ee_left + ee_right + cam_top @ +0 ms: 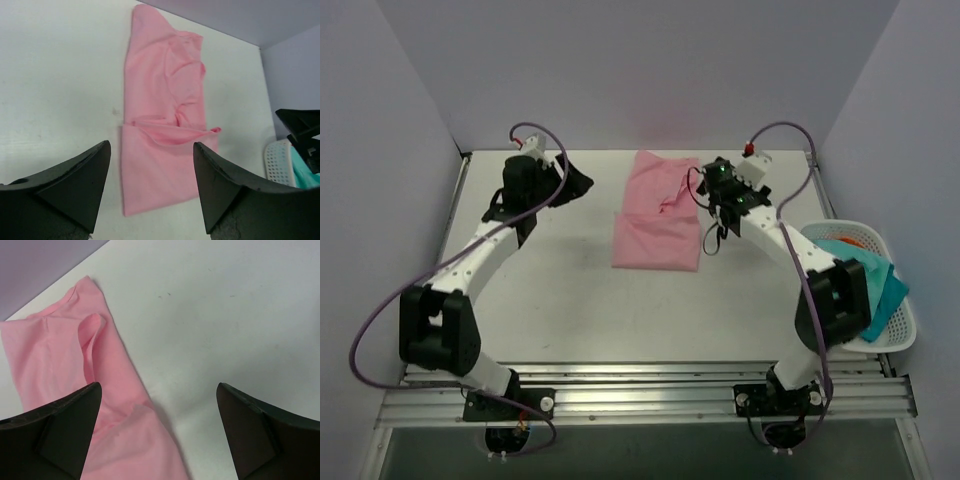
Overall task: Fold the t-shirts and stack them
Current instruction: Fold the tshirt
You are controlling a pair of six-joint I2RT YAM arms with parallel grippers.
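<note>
Your left hand [151,146] and right hand [159,386] both stand released, fingers spread, holding nothing. The pink t-shirt [655,225] lies partly folded on the worktop [560,290] between them, its right edge just beside your right hand. A white basket [895,335] at the right holds teal cloth [868,270].
</note>
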